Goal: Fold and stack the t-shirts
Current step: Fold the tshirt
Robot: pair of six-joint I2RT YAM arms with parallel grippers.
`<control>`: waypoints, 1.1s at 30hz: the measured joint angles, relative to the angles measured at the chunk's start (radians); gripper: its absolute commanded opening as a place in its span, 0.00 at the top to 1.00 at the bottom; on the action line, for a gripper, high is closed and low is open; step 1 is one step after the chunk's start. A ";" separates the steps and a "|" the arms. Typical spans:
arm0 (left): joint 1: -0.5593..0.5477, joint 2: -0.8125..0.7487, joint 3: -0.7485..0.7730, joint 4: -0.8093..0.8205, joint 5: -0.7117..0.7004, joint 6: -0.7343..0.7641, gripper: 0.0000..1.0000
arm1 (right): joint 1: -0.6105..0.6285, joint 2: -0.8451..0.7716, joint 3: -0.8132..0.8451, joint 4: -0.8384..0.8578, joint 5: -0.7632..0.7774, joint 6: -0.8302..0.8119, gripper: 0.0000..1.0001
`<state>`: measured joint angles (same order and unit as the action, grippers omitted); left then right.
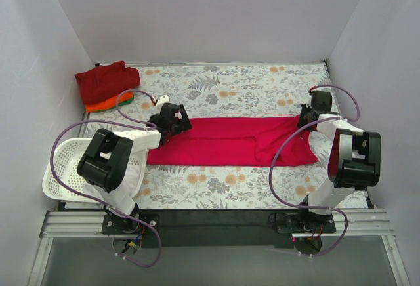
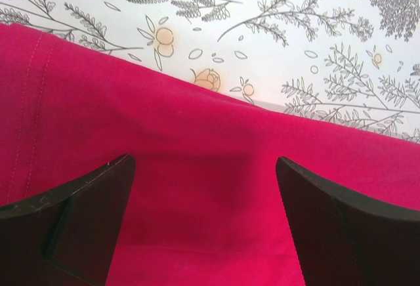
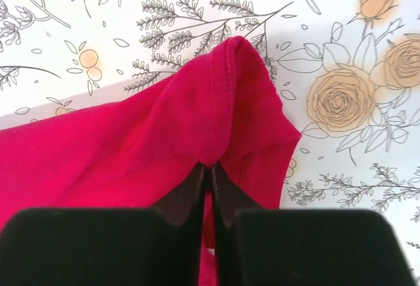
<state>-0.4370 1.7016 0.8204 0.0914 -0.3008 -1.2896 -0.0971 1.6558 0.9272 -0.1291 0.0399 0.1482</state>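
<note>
The right gripper (image 3: 209, 167) pinches a stitched edge of the pinkish-red shirt (image 1: 230, 142) (jaws tight on it); the left gripper (image 2: 203, 171) gapes wide, empty, over the shirt's other end.

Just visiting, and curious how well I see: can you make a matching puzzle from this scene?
1 left hand; 2 right hand; 3 white plastic lattice basket; 4 folded dark red cloth t-shirt.
A shut on bright pinkish-red cloth t-shirt; B far left corner; C open above that shirt; D near left edge.
Pairs: 1-C, 2-A, 3-D, 4-B.
</note>
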 measured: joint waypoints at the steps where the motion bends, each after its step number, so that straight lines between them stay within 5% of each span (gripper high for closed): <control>1: 0.004 0.003 0.002 0.003 0.003 0.000 0.18 | 0.000 -0.006 0.000 0.000 0.005 0.000 0.99; 18: 0.043 0.011 0.006 0.028 0.034 -0.008 0.18 | -0.034 -0.012 0.006 -0.018 0.074 -0.020 0.99; 25: 0.048 0.011 0.009 0.025 0.035 -0.004 0.18 | -0.039 -0.026 0.013 -0.039 0.042 -0.018 0.63; 33: -0.005 -0.003 0.020 -0.036 -0.005 0.018 0.18 | 0.064 -0.387 -0.085 -0.042 0.024 0.005 0.54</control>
<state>-0.4416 1.6985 0.8402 0.0555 -0.3054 -1.2716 -0.0334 1.2690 0.8421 -0.1707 0.0635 0.1528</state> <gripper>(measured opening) 0.823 0.456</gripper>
